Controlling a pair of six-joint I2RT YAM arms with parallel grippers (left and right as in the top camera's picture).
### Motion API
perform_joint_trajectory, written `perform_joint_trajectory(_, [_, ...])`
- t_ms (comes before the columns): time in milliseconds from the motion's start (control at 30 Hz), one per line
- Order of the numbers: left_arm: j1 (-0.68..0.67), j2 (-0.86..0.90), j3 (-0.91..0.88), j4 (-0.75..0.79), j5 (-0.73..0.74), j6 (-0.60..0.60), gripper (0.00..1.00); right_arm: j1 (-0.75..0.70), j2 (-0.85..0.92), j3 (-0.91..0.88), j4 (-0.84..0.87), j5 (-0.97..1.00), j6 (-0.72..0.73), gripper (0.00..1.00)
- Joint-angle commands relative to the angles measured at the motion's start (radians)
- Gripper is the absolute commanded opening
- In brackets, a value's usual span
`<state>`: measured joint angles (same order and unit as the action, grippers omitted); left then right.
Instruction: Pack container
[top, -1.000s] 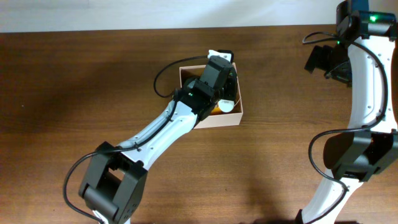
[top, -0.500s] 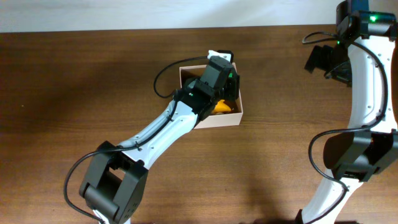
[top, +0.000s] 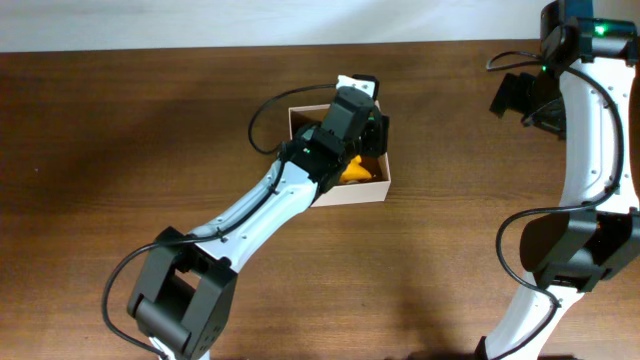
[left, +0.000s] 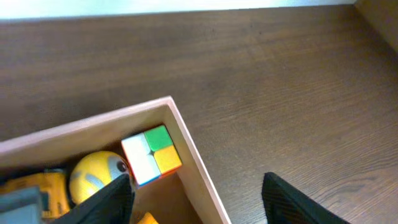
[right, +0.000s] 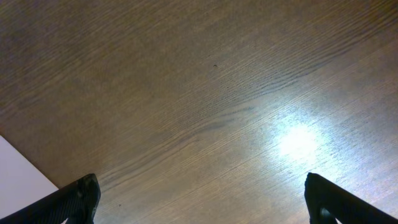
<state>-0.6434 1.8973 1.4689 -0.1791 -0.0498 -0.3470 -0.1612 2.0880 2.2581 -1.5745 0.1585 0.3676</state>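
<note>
The container (top: 352, 192), a shallow square box with white outer walls and a tan inside, stands mid-table. My left gripper (top: 372, 135) hangs open over its far right corner. In the left wrist view the left gripper (left: 199, 205) straddles the container's wall (left: 193, 155), one finger inside and one outside, holding nothing. Inside lie a colourful cube (left: 151, 154), a yellow round toy (left: 96, 176) and an orange toy (left: 37, 190). My right gripper (top: 515, 95) is far off at the table's back right; the right gripper (right: 202, 202) stands wide open over bare wood.
The left arm (top: 260, 210) stretches diagonally from the front left across to the box, with a black cable (top: 262, 125) looping beside it. The right arm (top: 590, 150) stands along the right edge. A white strip (top: 200, 20) borders the table's far side.
My left gripper has opened and shifted slightly toward the box's far corner. A yellow toy now shows in the box's right part. The right arm has not moved.
</note>
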Motion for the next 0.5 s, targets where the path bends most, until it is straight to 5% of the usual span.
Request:
perform_joint_trajectory(0, [0.026,-0.117,0.047,-0.038,-0.029,0.135,0.73,-0.003,-0.028,0.016,0.0,0.003,0.011,0.99])
perform_joint_trajectory(233, [0.086,-0.315,0.053,-0.249,-0.286,0.248,0.85,-0.003,-0.028,0.016,0.0,0.003,0.011,0.99])
perform_joint_trajectory(333, [0.118,-0.379,0.053,-0.351,-0.435,0.302,1.0,-0.003,-0.028,0.016,0.0,0.003,0.011,0.99])
perform_joint_trajectory(467, [0.161,-0.415,0.052,-0.467,-0.655,0.322,0.99,-0.003,-0.028,0.016,0.0,0.003,0.011,0.99])
